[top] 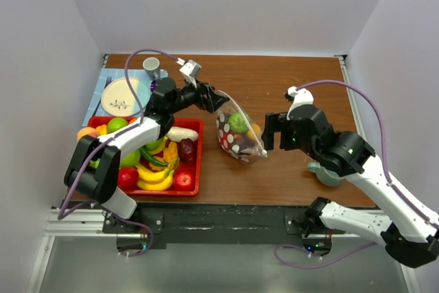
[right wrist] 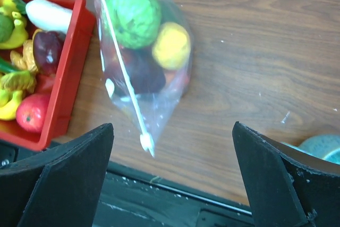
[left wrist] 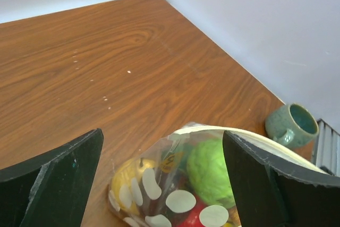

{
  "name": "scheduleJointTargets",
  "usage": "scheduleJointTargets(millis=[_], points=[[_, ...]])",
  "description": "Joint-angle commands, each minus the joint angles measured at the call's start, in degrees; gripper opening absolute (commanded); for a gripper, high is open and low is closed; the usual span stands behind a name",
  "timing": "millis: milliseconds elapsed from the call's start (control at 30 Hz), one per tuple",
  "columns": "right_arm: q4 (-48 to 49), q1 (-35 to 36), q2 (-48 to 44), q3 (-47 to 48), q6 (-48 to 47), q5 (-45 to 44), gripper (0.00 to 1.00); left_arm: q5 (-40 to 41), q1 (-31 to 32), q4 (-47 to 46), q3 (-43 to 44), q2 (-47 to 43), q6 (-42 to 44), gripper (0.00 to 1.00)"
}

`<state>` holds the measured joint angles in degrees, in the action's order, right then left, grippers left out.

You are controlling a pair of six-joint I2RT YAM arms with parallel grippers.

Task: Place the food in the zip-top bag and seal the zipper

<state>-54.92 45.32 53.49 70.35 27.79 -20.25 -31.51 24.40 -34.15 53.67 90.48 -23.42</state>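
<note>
The zip-top bag point(top: 240, 136) lies on the table beside the red tray, holding food: a green fruit point(right wrist: 133, 17), a yellow one point(right wrist: 171, 45) and a dark plum point(right wrist: 143, 73). Its zipper point(right wrist: 125, 73) shows as a thin white strip along the bag, ending in a loose tip near the table's front edge. My left gripper point(top: 219, 98) is open over the bag's far corner, a finger on each side of it in the left wrist view point(left wrist: 162, 184). My right gripper point(top: 268, 133) is open just right of the bag's near corner, with nothing between its fingers point(right wrist: 172, 179).
The red tray point(top: 200, 162) at the left holds more food: bananas, red apples, a white vegetable. A teal mug point(top: 328, 173) stands by the right arm. A plate point(top: 123, 96) and a grey cup point(top: 151, 66) sit at the back left. White walls enclose the table.
</note>
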Motion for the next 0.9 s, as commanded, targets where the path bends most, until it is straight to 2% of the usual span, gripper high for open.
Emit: scheduleJointTargets(millis=[0,167,200,300,467,600,867], points=[[6.7,0.0,1.6,0.5,1.6,-2.7,0.99,12.9,-0.1,11.8,3.2,-7.6,-2.5,1.0],[10.6,-0.1,0.7,-0.9,2.9,-4.5,0.99,26.6,-0.3,29.1,4.3,-14.8,-9.3,1.0],[11.1,0.0,0.5,-1.1,3.1,-5.0,0.99,29.7,-0.4,36.5,4.8,-15.7,-10.0,1.0],[13.4,-0.1,-0.8,-2.9,4.0,-6.1,0.99,27.9,-0.6,42.0,4.0,-20.0,-5.9,1.0],[17.1,-0.1,-2.5,-6.4,4.4,-7.4,0.99,31.1,-0.6,44.5,-2.2,-28.7,-3.3,1.0],[16.8,-0.1,-2.3,-6.5,4.0,-8.7,0.99,31.3,-0.6,47.2,-3.1,-30.4,-0.8,1.0],[16.0,0.0,-2.9,-6.6,3.1,-9.2,0.99,29.0,-0.6,45.6,-3.6,-31.2,1.7,1.0]])
